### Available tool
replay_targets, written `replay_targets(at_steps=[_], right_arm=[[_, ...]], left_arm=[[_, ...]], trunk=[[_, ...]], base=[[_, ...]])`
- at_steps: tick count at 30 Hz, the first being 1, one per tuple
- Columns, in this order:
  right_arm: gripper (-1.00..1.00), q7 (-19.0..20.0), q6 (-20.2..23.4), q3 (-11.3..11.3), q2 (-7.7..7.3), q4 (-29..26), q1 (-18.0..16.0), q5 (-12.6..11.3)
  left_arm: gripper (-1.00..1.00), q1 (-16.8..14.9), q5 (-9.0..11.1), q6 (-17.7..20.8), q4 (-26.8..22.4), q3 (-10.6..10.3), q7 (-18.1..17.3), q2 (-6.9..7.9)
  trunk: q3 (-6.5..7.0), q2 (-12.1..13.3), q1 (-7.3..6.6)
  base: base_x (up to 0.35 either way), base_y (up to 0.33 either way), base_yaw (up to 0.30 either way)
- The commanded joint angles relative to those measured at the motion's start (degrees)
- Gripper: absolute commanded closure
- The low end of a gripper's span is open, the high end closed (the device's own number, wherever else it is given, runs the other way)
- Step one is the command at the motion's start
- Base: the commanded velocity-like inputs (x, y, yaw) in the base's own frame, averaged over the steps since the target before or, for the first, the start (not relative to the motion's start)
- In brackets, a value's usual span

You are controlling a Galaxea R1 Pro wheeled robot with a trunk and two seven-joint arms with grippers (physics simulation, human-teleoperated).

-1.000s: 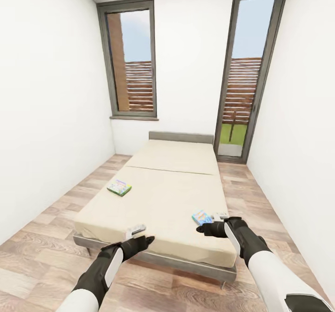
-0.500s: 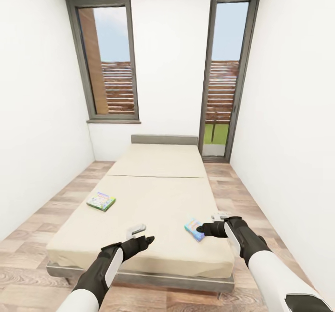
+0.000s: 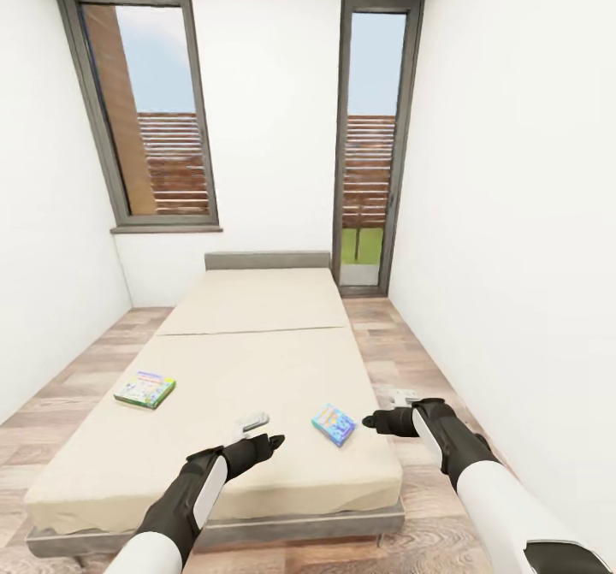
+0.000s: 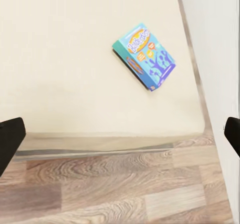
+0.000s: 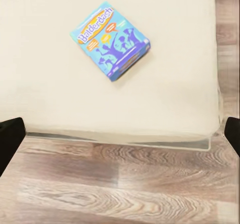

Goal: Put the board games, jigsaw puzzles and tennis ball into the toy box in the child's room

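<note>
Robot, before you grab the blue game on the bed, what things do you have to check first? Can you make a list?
1. Blue game box lying flat on the bed: ok.
2. Nothing lying on top of it: ok.
3. Right tool open and empty: ok, its fingertips sit wide apart in the right wrist view.
4. Left tool open and empty: ok.
5. Right tool over the box: not ok, it hangs beside the bed, over the floor.
6. Green game box also waiting on the bed: ok.
</note>
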Motion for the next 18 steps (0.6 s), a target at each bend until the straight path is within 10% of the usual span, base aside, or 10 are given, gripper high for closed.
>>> replay_targets(at_steps=[1, 18], right_arm=[[-1.00, -0.15, 0.29, -0.08, 0.00, -0.06, -0.03, -0.05], [-1.00, -1.71, 0.33, -0.08, -0.01, 0.04, -0.13, -0.14]], left_arm=[[-1.00, -0.03, 0.35, 0.52, -0.08, 0.34, -0.20, -0.08], [-1.00, -0.06, 0.37, 0.53, -0.06, 0.41, 0.03, -0.09]], trunk=[[-0.05, -0.04, 0.00], [0.10, -0.04, 0.00]], base=[[0.015, 0.009, -0.259], [0.005, 0.003, -0.102]])
